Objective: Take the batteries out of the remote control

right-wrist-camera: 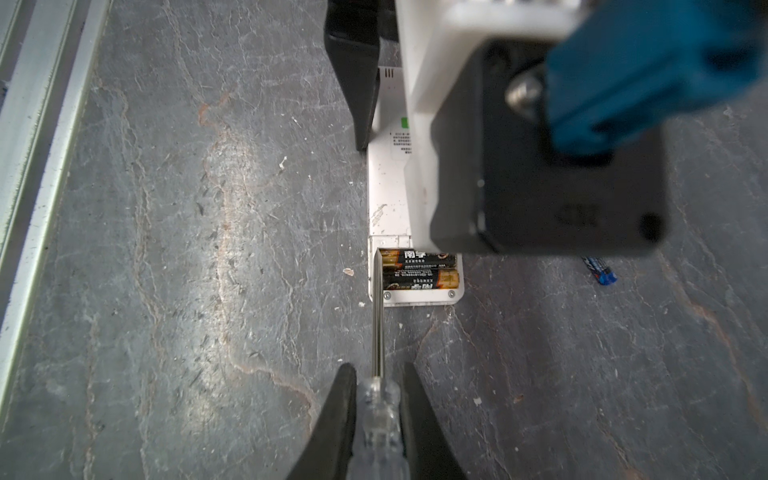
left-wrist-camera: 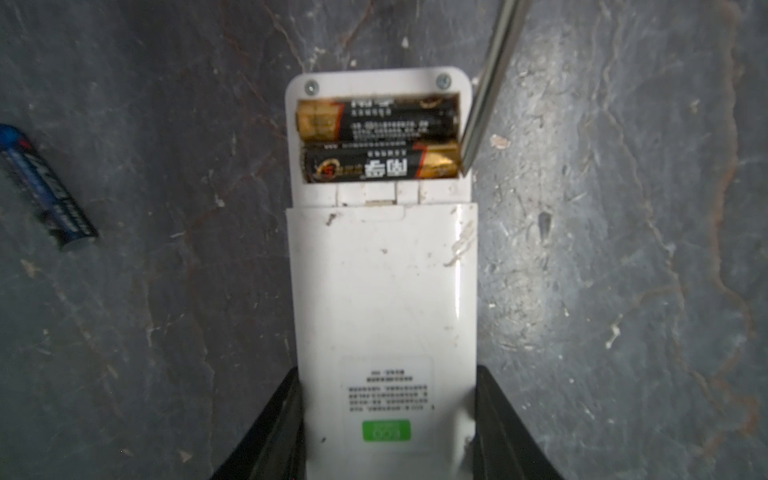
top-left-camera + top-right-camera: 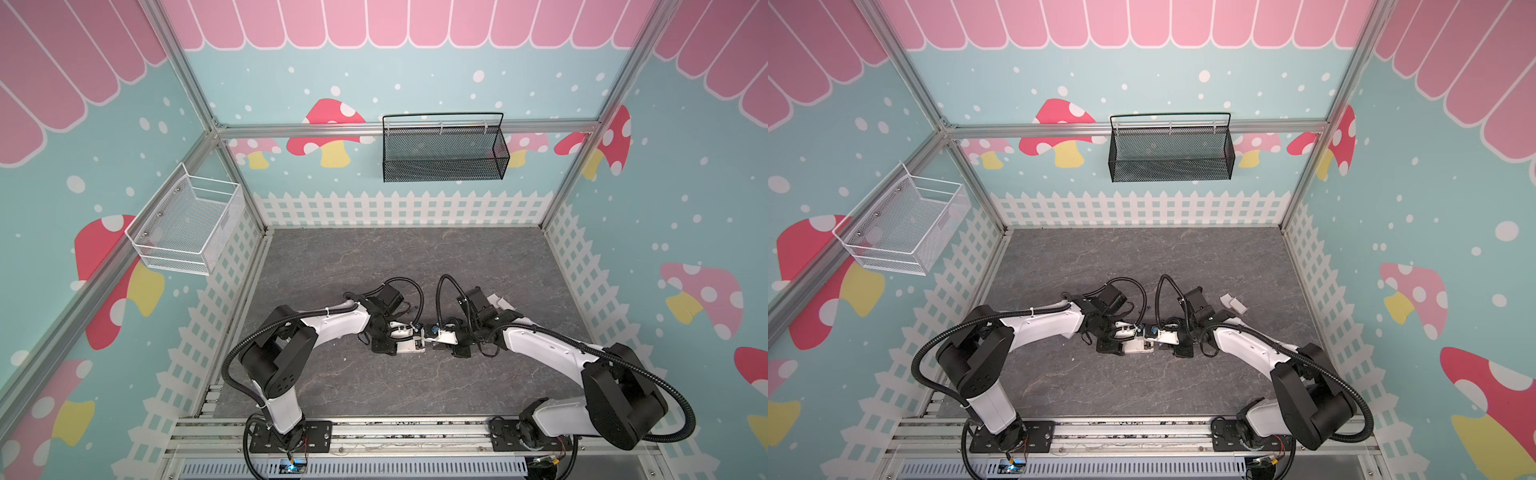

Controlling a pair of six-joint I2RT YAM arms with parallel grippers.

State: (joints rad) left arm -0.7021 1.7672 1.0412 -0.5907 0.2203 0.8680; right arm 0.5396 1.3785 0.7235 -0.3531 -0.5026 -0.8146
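The left pincer clamps the remote mid-desk. The right pincer grips the screwdriver, its tip against two black-gold batteries in the open bay. A hard pry could slip the tip or send a battery rolling toward a desk edge.

In both top views the left arm rises from its base at the lower left of centre, folds at the elbow and reaches low towards the middle of the frame. The right arm mirrors it from the lower right, so the two wrists nearly meet just below centre. The left gripper has its jaws half spread, clamped on the sides of the remote; the right gripper has its jaws nearly closed on the clear handle of the screwdriver
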